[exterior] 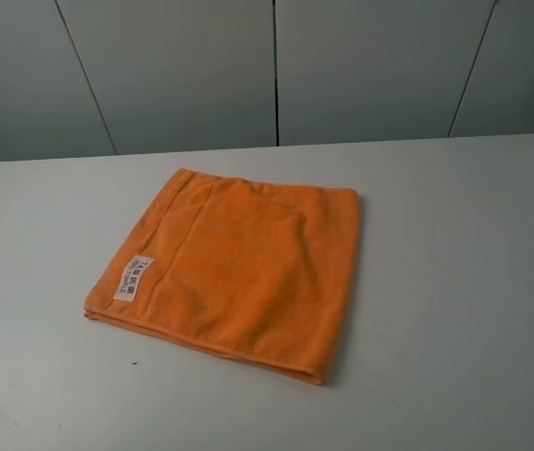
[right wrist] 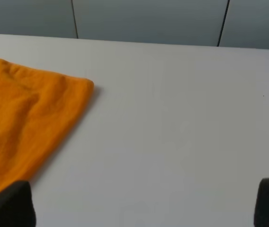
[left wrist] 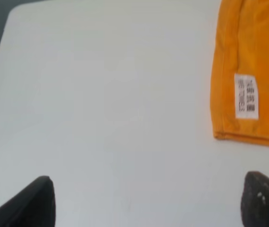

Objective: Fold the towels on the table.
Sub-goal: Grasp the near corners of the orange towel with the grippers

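An orange towel (exterior: 234, 268) lies flat on the white table (exterior: 455, 282), folded over with a doubled edge at its near side and a white label (exterior: 133, 278) at its left edge. Neither arm shows in the exterior high view. In the left wrist view the towel (left wrist: 253, 61) with its label (left wrist: 246, 96) lies beyond the left gripper (left wrist: 146, 201), whose dark fingertips (left wrist: 35, 201) stand wide apart over bare table, holding nothing. The right gripper (right wrist: 146, 203) is open too, above bare table, with the towel (right wrist: 25, 123) beside one fingertip (right wrist: 11, 203).
Grey wall panels (exterior: 267, 66) with dark vertical seams stand behind the table's far edge. The table's rounded far-left corner (left wrist: 16, 12) shows in the left wrist view. White tabletop surrounds the towel on all sides.
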Available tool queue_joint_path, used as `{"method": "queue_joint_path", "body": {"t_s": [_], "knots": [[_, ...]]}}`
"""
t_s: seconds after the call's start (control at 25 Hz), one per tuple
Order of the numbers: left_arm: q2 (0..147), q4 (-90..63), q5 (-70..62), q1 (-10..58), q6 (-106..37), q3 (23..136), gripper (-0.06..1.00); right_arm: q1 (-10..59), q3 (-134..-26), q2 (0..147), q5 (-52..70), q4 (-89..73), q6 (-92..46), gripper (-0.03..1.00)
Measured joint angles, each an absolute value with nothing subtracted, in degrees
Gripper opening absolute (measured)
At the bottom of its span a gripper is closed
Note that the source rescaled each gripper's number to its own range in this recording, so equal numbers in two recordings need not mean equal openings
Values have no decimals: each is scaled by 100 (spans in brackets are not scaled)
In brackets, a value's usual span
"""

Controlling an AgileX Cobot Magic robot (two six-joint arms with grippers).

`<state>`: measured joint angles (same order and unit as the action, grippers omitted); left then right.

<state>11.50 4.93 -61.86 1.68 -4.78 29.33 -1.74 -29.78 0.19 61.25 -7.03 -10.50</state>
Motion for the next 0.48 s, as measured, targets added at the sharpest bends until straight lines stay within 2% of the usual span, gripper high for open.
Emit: {"method": "queue_joint_path", "body": {"t_s": [0.2, 0.48], "knots": [[2816, 373, -5701, 168, -1497, 2979, 100, 38, -3028, 1045, 5567, -888, -2470, 99], [5207, -33, -4595, 484, -2361, 3392, 100, 637, -3242, 3680, 5496, -1414, -3728, 99]]}}
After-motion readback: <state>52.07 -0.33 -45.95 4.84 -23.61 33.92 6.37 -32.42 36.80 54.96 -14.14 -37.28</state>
